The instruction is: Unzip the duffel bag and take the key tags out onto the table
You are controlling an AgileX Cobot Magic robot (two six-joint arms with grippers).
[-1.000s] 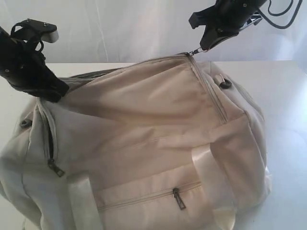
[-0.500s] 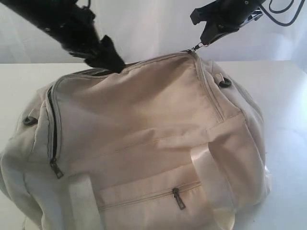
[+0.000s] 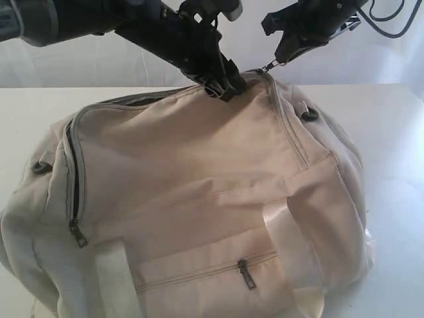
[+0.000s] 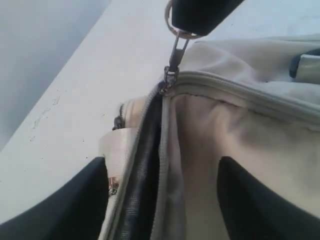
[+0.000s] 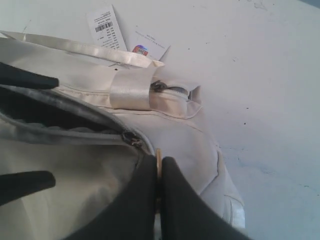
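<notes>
The cream duffel bag [image 3: 199,192] fills the middle of the white table [image 3: 391,132]. My right gripper [image 3: 283,58] is above the bag's far top corner, shut on the main zipper's metal pull [image 4: 175,50], which it holds taut and upright; its fingers [image 5: 145,200] pinch the pull's ring. My left gripper [image 3: 222,85] reaches across the top to just beside that corner. It is open, and its fingers [image 4: 75,205] straddle the unzipped edge, where dark lining [image 4: 137,190] shows in the gap. The key tags are hidden.
A paper label with a barcode [image 5: 107,25] lies on the table behind the bag. The zipped side pocket [image 3: 205,271] and pale webbing straps [image 3: 291,245] face the front. Another zipper pull [image 3: 77,233] hangs at the bag's left end.
My left arm has swung from the bag's left end across the top to the far corner and its jaws have opened. The bag's left corner has spread back out. The right gripper has stayed put.
</notes>
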